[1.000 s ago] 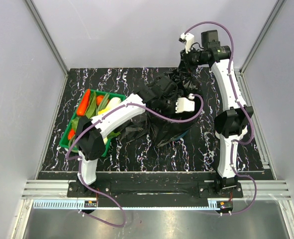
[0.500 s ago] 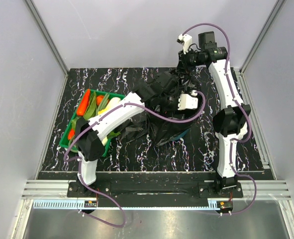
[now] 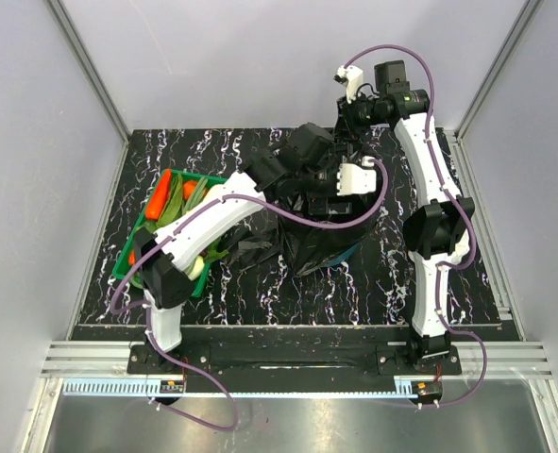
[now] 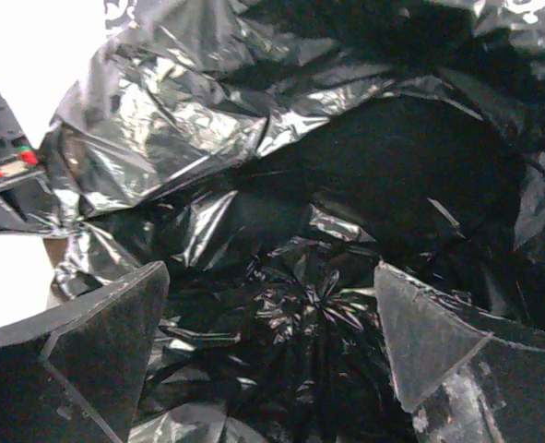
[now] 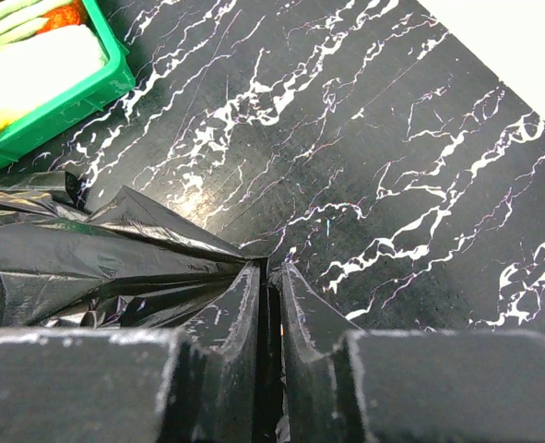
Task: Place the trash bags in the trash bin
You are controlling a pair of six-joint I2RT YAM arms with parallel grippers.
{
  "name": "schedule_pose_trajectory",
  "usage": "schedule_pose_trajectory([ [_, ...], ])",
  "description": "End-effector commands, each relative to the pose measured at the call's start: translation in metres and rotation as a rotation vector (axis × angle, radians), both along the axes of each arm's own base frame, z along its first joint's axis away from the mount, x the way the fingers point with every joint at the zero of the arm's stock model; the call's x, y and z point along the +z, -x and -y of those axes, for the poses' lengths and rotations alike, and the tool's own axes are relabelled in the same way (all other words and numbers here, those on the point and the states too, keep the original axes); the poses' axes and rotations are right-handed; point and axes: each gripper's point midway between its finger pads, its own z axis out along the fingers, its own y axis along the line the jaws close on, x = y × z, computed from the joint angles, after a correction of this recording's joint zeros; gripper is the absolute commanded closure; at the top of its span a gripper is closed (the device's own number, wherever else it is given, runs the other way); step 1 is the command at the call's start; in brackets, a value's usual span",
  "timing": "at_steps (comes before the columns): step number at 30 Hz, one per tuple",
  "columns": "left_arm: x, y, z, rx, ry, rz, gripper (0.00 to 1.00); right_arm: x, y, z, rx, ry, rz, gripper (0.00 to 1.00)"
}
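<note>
A glossy black trash bag (image 4: 207,148) lines the trash bin, of which only a teal sliver (image 3: 353,253) shows under the film in the top view. My left gripper (image 4: 272,341) hangs open over the bag's mouth and looks down at its gathered bottom (image 4: 318,305); nothing is between its fingers (image 4: 106,341). My right gripper (image 5: 270,277) is shut on a taut edge of the trash bag (image 5: 88,263), at the bin's far side (image 3: 343,140). More black film (image 3: 248,253) lies on the table to the left of the bin.
A green tray (image 3: 127,266) of vegetables sits left of the bin, and its corner (image 5: 60,97) shows in the right wrist view. The black marble tabletop (image 5: 392,175) stretches around it, with grey walls on three sides.
The left wrist has risen over the bin, staying open. The right gripper shifted slightly back and left, still pinching the bag's edge.
</note>
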Motion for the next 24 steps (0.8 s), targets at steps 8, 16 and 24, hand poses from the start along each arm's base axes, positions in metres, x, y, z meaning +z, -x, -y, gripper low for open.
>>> schedule_pose_trajectory([
  [8,0.134,0.011,-0.03,0.133,0.32,0.031,0.01,0.033,0.003,0.0,-0.02,0.004,0.088,0.52],
  [16,0.114,-0.008,-0.061,0.2,0.268,0.037,0.01,0.059,0.008,0.008,-0.047,0.018,0.152,0.3],
  [24,0.114,-0.036,-0.092,0.297,0.378,-0.053,0.01,0.106,0.016,0.019,-0.104,0.013,0.261,0.16],
])
